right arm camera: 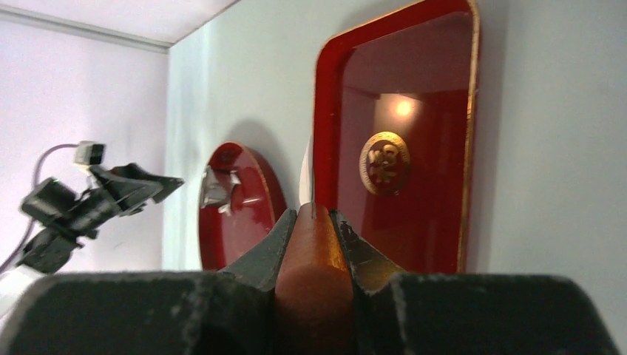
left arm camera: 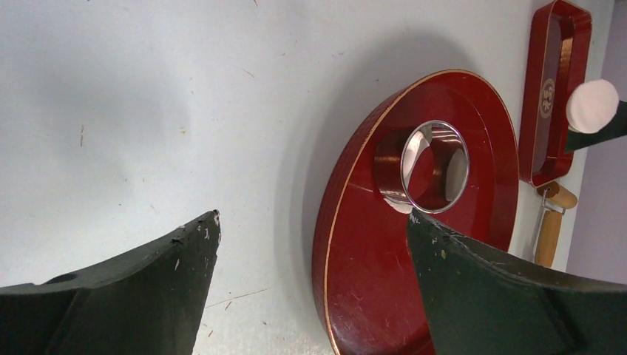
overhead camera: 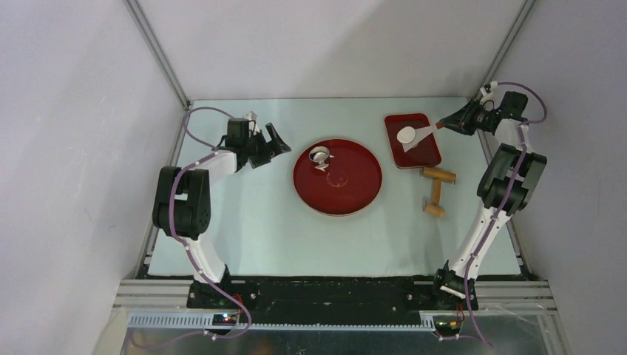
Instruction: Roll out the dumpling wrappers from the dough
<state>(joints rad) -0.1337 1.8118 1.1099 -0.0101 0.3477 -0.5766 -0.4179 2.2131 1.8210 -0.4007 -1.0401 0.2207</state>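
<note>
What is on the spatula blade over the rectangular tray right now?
One round dumpling wrapper lies on the spatula that the right hand grips over the rectangular tray. The tray floor beneath the blade is hidden from above; the right wrist view shows only a gold emblem inside.

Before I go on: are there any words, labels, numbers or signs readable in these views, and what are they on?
No readable text in any view.
The gold round emblem on the floor of the rectangular red tray: an ornament, too blurred to read as letters.
The ring cutter, rolling pin and spatula: no markings visible.
</note>
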